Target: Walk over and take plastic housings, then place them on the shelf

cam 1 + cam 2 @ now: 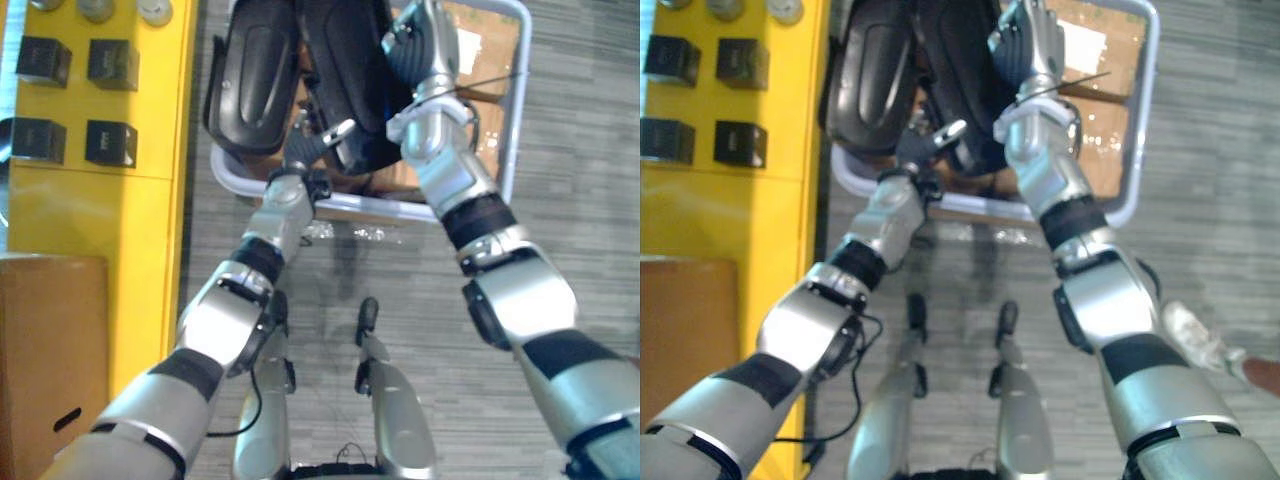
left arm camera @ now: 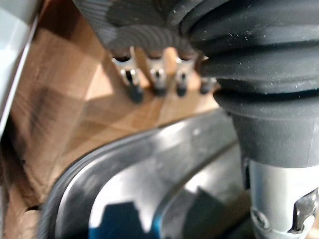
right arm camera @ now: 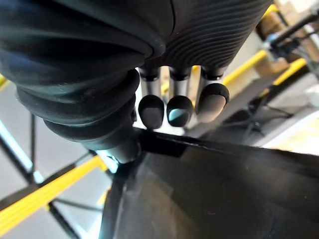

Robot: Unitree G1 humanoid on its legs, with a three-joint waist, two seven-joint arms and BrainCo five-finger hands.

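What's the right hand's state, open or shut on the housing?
Shut on the housing: the right hand has its fingers curled over the housing's rim, thumb pressed to it.

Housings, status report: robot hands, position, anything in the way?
Right robot hand shut on housing edge. Left robot hand at its lower end, grip unclear. Housing over cart, shelf to the left. Path to shelf looks clear.

The top edge of both eye views cuts off the upper ends of the black plastic housings (image 1: 250,80); they hide most of the cart (image 1: 517,110) and its cardboard (image 1: 495,70) lining; the left hand (image 1: 305,152) is half buried beneath them; the yellow shelf (image 1: 150,150) runs off the left edge; the round items (image 1: 155,10) on it are cropped, too small to identify; the background behind the right hand (image 3: 179,110) is blurred.
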